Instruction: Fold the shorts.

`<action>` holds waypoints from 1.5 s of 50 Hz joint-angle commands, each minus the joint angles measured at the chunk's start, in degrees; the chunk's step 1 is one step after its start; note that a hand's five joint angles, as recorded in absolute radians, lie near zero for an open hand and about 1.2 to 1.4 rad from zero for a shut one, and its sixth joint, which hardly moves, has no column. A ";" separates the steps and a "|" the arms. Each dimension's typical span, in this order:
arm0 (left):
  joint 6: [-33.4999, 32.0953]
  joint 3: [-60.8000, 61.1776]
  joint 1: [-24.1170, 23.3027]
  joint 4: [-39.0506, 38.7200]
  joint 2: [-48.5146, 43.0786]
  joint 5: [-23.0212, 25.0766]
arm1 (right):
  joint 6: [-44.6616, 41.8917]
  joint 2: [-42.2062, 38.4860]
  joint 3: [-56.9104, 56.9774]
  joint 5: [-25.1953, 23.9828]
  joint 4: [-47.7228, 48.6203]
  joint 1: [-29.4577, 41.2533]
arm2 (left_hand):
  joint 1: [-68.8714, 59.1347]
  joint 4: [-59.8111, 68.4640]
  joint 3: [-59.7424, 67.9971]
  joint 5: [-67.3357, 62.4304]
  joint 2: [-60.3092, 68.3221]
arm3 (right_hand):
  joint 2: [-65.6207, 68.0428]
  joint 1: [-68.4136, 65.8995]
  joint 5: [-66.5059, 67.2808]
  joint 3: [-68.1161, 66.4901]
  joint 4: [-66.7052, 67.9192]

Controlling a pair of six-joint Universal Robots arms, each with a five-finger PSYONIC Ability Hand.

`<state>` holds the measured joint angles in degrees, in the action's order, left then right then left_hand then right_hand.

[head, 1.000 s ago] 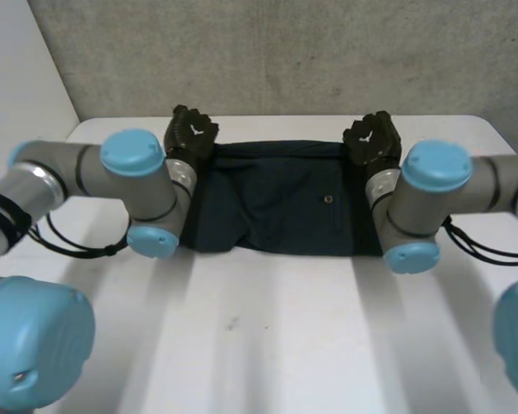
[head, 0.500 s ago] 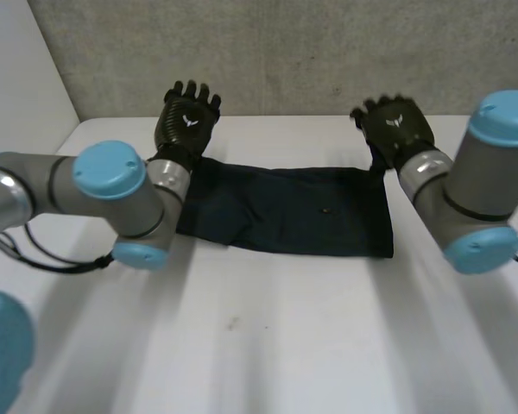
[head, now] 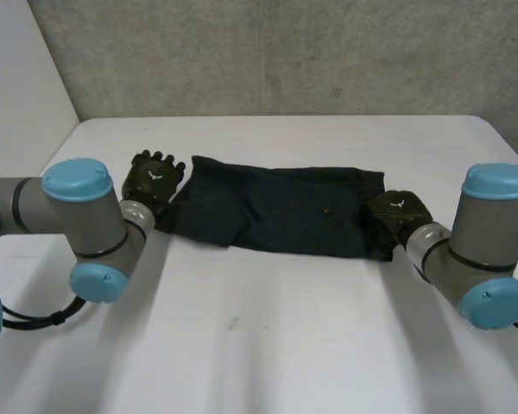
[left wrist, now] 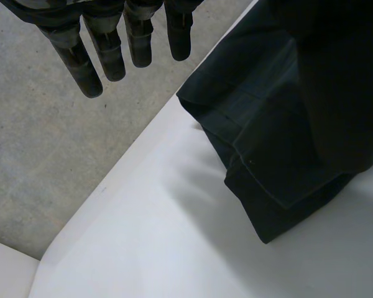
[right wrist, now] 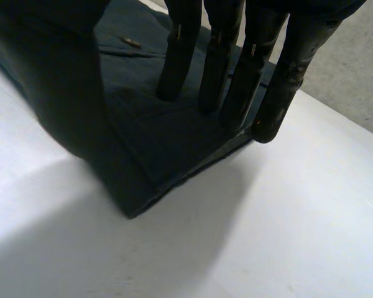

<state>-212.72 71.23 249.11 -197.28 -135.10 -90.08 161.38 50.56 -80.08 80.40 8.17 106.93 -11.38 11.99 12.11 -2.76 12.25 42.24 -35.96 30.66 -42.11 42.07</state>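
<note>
Both hands had left the far edge of the shorts [head: 276,211], lying folded mid-frame. My left hand [head: 153,177] hung released beside their left end; my right hand [head: 397,212] lay half-curled on the right end. Crosswise fold judged next.

Lab — white table [head: 268,345], concrete wall [head: 285,52].

Head view looks down from behind; wrist views sit close, all sharing the shorts [head: 276,211].
</note>
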 commanded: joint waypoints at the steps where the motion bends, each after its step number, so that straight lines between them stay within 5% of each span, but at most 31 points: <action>1: 0.03 1.63 -0.64 0.05 2.91 -0.10 | -4.14 -0.90 0.54 4.05 1.14 -0.84 | -3.37 2.76 2.65 -1.99 2.50 | 37.76 -44.04 39.34 -37.89 37.93; 9: 0.73 6.11 -0.64 0.75 10.38 -0.10 | -7.74 5.60 -1.31 6.34 -0.26 -5.59 | -0.35 -0.26 -0.37 1.03 -0.52 | 37.76 -44.04 39.34 -37.89 37.93; 16: 7.92 11.03 -0.73 0.93 18.02 -0.10 | -33.72 8.33 1.32 6.96 -4.22 -7.80 | 0.33 -0.94 -1.05 1.71 -1.20 | 37.76 -44.04 39.34 -37.89 37.93; 23: 14.61 10.42 -2.05 0.75 19.44 -0.18 | -40.35 7.01 9.32 4.68 -0.71 8.19 | 0.33 -0.94 -1.05 1.71 -1.20 | 37.76 -44.04 39.34 -37.89 37.93; 28: 18.66 8.05 -3.28 0.40 19.35 -0.36 | -40.01 2.45 11.70 -4.71 6.06 17.16 | 0.16 -0.77 -0.88 1.54 -1.03 | 37.76 -44.04 39.34 -37.89 37.93; 33: 22.35 3.22 -3.98 1.02 18.65 -3.17 | -34.48 -6.61 14.60 -13.16 7.12 22.00 | 0.16 -0.77 -0.88 1.54 -1.03 | 34.99 -41.27 36.57 -35.12 35.16; 35: 22.44 2.16 -4.68 1.45 18.47 -3.52 | -29.67 -6.35 14.17 -14.04 7.38 22.00 | 0.16 -0.77 -0.89 1.54 -1.03 | -4.98 -1.30 -3.40 4.85 -4.81; 39: 22.44 -0.03 -5.04 1.72 17.33 -3.70 | -17.99 -3.03 13.20 -13.61 7.47 21.65 | 0.16 -0.77 -0.88 1.54 -1.03 | -32.24 25.96 -30.66 32.11 -32.07; 47: 22.44 -8.46 -8.01 5.49 11.90 -3.35 | 9.78 10.77 8.20 -10.01 7.73 12.01 | -0.18 -0.43 -0.55 1.20 -0.69 | -32.24 25.96 -30.66 32.11 -32.07; 51: 22.44 -13.38 -11.09 8.65 7.33 -3.08 | 17.54 10.71 8.89 -8.34 6.77 8.83 | -0.51 -0.10 -0.21 0.87 -0.36 | -32.24 25.96 -30.66 32.11 -32.07; 61: 22.62 -22.54 -16.11 19.55 -6.22 -2.73 | 14.23 -3.44 21.53 -8.16 -12.64 7.06 | -0.01 -0.60 -0.72 1.37 -0.86 | -32.24 25.96 -30.66 32.11 -32.07; 75: 21.83 -24.21 -13.21 28.34 -10.18 -6.69 | 10.11 -13.82 30.42 -5.27 -24.16 6.89 | 0.16 -0.77 -0.88 1.54 -1.03 | -32.24 25.96 -30.66 32.11 -32.07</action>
<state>-190.54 46.76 234.04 -170.61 -145.79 -95.29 173.80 38.66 -51.75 73.04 -12.35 113.80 -11.18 11.87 11.98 -2.59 12.00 12.36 -10.73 3.09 -12.02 13.33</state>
